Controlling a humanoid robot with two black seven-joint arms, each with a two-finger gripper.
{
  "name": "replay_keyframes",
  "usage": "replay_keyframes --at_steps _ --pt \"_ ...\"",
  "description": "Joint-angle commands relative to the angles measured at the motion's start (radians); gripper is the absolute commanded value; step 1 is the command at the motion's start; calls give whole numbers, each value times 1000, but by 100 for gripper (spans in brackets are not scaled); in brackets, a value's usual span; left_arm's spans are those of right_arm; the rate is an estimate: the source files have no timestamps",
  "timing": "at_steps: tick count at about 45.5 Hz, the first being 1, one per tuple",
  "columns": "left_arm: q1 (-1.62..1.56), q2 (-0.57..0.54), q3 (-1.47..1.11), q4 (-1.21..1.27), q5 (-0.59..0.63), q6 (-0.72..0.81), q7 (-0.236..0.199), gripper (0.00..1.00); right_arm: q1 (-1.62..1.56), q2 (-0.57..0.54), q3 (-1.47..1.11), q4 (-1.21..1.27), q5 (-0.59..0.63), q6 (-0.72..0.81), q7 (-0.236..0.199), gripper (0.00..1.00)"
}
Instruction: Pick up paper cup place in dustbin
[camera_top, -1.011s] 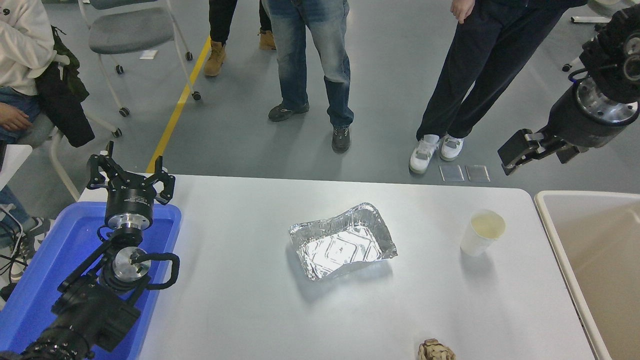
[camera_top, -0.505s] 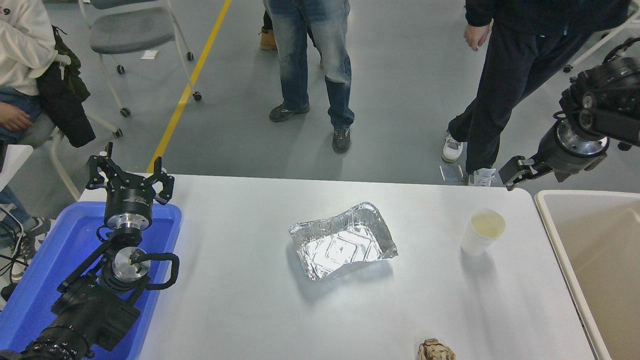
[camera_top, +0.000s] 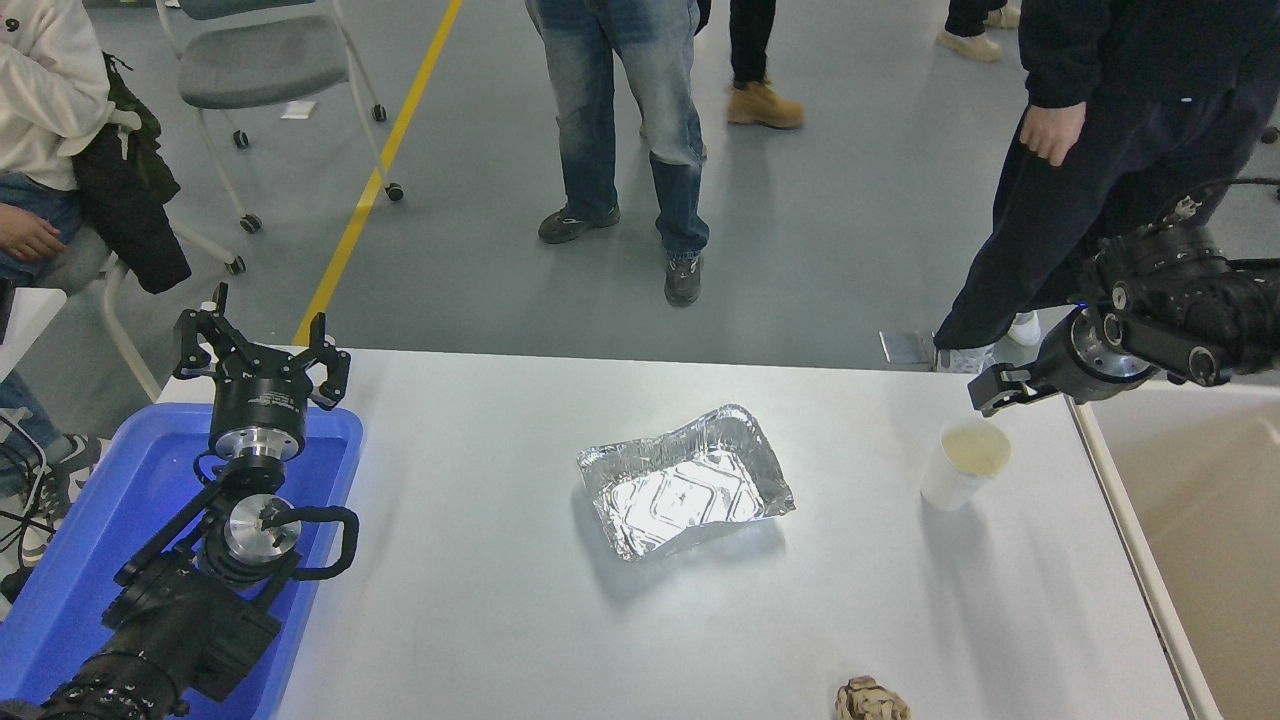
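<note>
Left arm parked at lower left, its gripper (camera_top: 262, 352) with fingers spread; right gripper (camera_top: 993, 389) reaches in from the right edge.

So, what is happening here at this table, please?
The robot's right pincer reaches in from the right edge and hangs just above and behind the paper cup, not touching it. The cup stands upright near the table's right side, beside the dustbin. The left pincer is parked, open, over the blue tub. A foil tray lies mid-table. People stand beyond.
</note>
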Motion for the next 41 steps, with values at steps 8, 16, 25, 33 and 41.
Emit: replay_keyframes --at_steps 8,16,25,33,41 --pt "-2 0 0 0 0 0 0 99 -105 39 6 -70 -2 -83 -1 100" --pt "0 0 0 0 0 0 0 99 -127 50 9 -70 -1 -106 -1 100" --pt "0 0 0 0 0 0 0 99 -150 55 20 -70 -1 -131 -1 99" --pt "0 0 0 0 0 0 0 99 -161 55 20 -70 -1 -158 0 82" --pt "0 0 0 1 0 0 0 99 -168 55 35 -70 -1 -175 0 47"
